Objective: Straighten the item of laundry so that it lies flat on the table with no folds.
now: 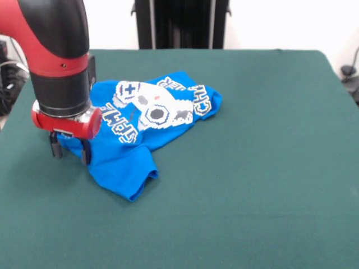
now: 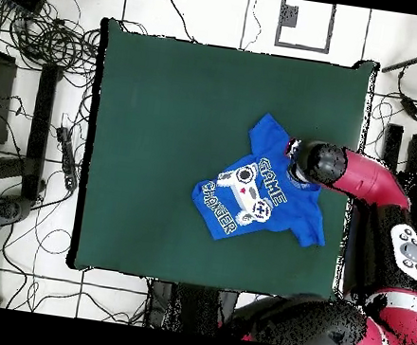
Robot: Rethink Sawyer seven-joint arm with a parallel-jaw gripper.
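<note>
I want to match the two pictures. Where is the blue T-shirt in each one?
Front view: the blue T-shirt lies crumpled left of the middle of the green table, beside the gripper.
Overhead view: the T-shirt lies right of the middle, near the table's right edge.
Shared landmark: its white game-controller print.

blue t-shirt [image 2: 259, 195] lies rumpled, print up, on green table [image 2: 164, 107]; arm [image 2: 360, 175] overhangs its edge.

Around the bench, the white tiled floor [image 2: 159, 6] carries tangles of black cables [image 2: 49, 38], thickest along one side in the overhead view. A grey square frame [image 2: 304, 25] lies on the floor beyond one edge. Behind, in the front view, stands a black upright stand [image 1: 180, 23].
</note>
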